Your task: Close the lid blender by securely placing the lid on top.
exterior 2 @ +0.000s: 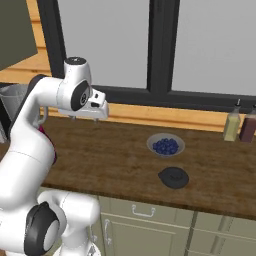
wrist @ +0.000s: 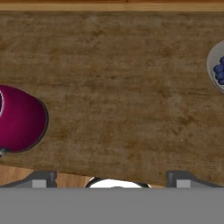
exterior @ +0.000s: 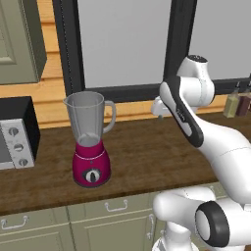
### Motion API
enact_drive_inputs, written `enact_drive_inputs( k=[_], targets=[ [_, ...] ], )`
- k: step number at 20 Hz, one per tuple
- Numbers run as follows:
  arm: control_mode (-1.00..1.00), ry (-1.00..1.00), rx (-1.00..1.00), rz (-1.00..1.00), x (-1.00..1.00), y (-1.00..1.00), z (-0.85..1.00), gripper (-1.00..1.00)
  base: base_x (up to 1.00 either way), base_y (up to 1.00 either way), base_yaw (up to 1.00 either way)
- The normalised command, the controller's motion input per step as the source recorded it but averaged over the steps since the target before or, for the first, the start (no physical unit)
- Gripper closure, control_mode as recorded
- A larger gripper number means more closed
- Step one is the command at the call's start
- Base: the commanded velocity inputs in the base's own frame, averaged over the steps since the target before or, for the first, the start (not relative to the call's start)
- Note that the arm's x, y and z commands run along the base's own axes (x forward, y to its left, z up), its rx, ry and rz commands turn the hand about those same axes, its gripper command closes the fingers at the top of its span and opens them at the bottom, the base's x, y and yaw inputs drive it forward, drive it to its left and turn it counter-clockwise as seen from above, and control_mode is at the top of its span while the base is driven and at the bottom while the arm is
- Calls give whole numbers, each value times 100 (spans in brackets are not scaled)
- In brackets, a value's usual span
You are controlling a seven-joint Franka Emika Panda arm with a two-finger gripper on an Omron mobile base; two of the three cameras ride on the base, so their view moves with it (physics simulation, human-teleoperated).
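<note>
My gripper point(wrist: 111, 179) hangs spread and empty above bare counter point(wrist: 122, 78), the reach not yet begun; the lid point(exterior 2: 173, 177) lies near the blueberry bowl point(exterior 2: 165, 145), well apart from the open blender point(exterior: 90, 139); next I must swing right over the lid.

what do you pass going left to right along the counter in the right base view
gripper → bowl of blueberries → lid → pale yellow bottle → dark red bottle
</note>
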Motion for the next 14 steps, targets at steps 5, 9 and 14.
enact_drive_inputs(
  k=[5, 9, 14],
  targets=[
    [100, 0, 0, 0, 0, 0, 0, -100, 0, 0, 0],
    [100, 0, 0, 0, 0, 0, 0, -100, 0, 0, 0],
    [-100, 1, 7, -6, -11, -60, -12, -100, 0, -8, 0]
  ],
)
